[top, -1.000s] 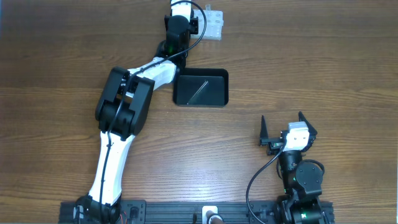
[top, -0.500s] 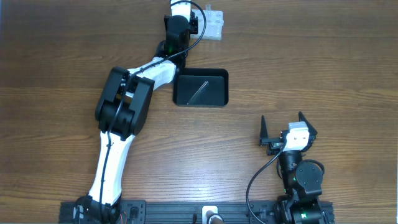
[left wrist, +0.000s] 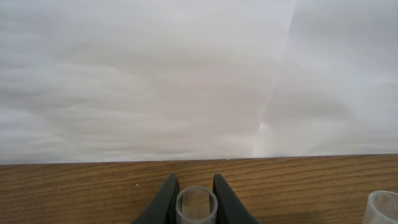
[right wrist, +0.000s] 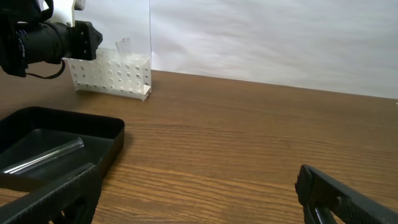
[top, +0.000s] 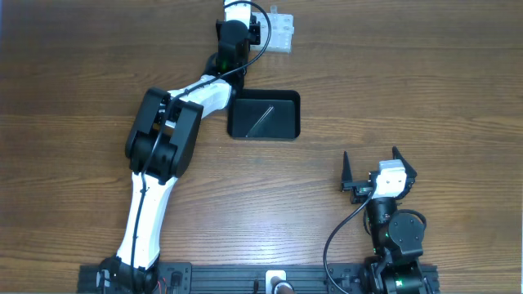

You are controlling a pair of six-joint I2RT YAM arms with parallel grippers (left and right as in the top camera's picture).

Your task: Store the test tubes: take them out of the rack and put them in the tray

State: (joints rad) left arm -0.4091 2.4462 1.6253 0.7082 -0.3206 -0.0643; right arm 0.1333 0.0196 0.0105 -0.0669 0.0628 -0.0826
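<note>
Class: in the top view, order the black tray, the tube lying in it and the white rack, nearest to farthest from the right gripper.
1. black tray, mid-table, left of the right gripper.
2. tube, inside the tray.
3. white rack, at the far edge.

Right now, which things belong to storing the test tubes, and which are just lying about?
Belong to the job: rack; tray; tube lying in tray; gripped tube; left hand.
Just there: wooden table; white backdrop; open right hand.
</note>
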